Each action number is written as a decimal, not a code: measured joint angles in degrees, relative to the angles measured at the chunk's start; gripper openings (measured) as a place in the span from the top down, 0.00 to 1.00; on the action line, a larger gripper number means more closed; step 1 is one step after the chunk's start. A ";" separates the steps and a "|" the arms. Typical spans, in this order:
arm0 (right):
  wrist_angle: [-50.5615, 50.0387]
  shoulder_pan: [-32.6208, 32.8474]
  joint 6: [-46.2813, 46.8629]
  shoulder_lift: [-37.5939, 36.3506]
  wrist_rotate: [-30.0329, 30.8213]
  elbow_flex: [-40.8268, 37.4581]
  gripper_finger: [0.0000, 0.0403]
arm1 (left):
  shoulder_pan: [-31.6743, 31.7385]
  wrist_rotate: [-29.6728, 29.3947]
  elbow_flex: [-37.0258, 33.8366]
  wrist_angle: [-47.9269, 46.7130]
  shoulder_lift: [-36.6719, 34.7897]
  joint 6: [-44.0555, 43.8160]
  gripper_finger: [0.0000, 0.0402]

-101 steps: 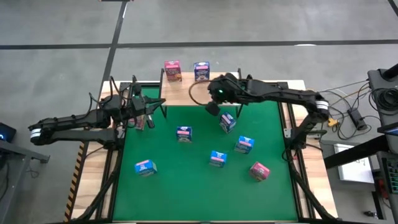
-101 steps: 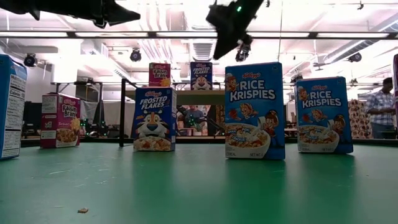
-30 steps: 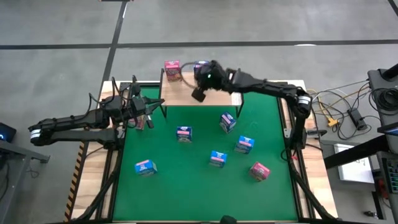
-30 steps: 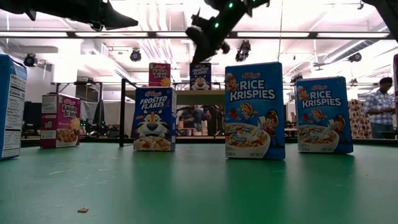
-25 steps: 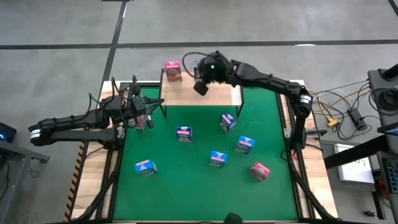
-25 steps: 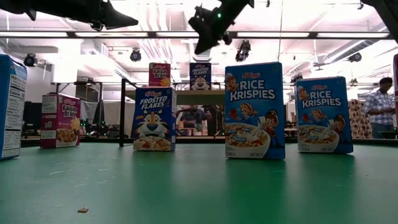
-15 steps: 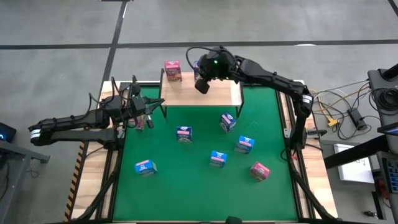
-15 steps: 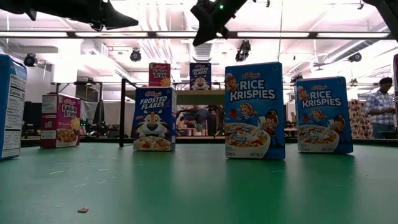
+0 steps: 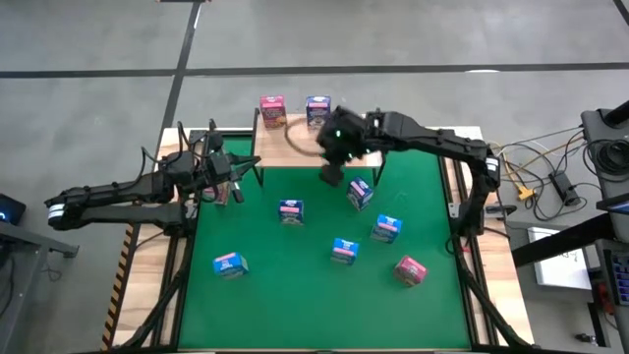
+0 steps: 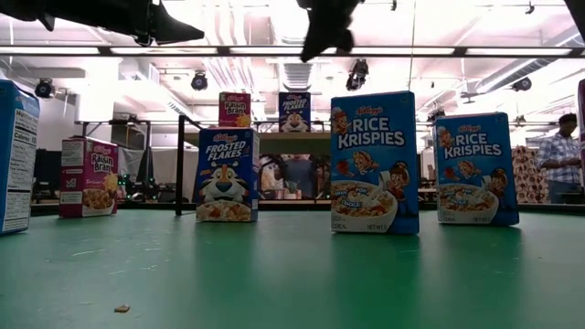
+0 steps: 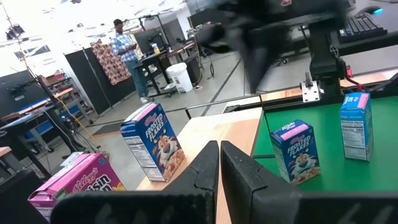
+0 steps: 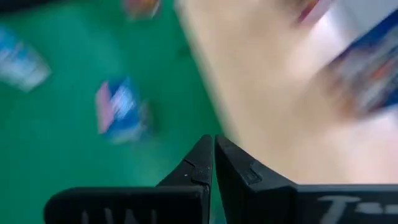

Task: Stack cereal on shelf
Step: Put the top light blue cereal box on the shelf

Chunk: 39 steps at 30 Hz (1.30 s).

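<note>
The shelf (image 9: 339,147) is a light-wood plank at the far edge of the green mat. A pink cereal box (image 9: 272,110) and a blue one (image 9: 317,110) stand upright on its far edge. Several more boxes stand on the mat, among them blue ones (image 9: 290,210) (image 9: 360,192) (image 9: 386,228) and a pink one (image 9: 410,269). My right gripper (image 9: 332,173) hangs shut and empty above the shelf's near edge; it also shows in the blurred right wrist view (image 12: 213,149). My left gripper (image 11: 219,157) waits shut at the mat's far left corner, beside a pink box (image 9: 223,193).
In the low view a Frosted Flakes box (image 10: 227,175), two Rice Krispies boxes (image 10: 375,163) (image 10: 472,169) and a Raisin Bran box (image 10: 89,177) stand on the mat. Bare plank lies in front of the two shelved boxes. People stand in the room beyond the table.
My right gripper hovered over the shelf close to the blue box, then swung away toward the table's near edge and a little right, ending above the shelf's near edge. It stayed shut. The boxes have not moved.
</note>
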 joint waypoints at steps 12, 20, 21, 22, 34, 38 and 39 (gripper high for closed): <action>14.71 13.70 4.22 -2.17 -0.69 -21.11 0.98 | 0.02 0.00 0.09 0.00 0.00 0.00 1.00; 45.96 19.53 -5.06 -3.80 5.23 -39.07 0.98 | 0.00 0.00 0.13 0.04 0.00 -0.58 1.00; 49.58 19.99 -5.79 -3.80 5.33 -41.20 0.98 | 0.00 0.00 0.13 0.04 -0.03 -0.87 1.00; 53.10 20.43 -6.69 -3.80 5.29 -43.06 0.98 | 0.01 0.02 0.13 0.02 -0.10 -1.19 1.00; 72.00 22.35 -2.19 -11.54 5.52 -62.57 0.98 | 0.00 0.02 0.15 -0.90 -0.18 -1.84 1.00; 69.96 22.16 0.90 -18.01 10.79 -65.74 0.98 | 0.00 0.02 0.15 -0.88 -0.14 -1.79 1.00; 67.70 22.16 1.95 -19.56 12.97 -66.13 0.98 | 0.00 0.02 0.15 -0.75 -0.09 -1.77 1.00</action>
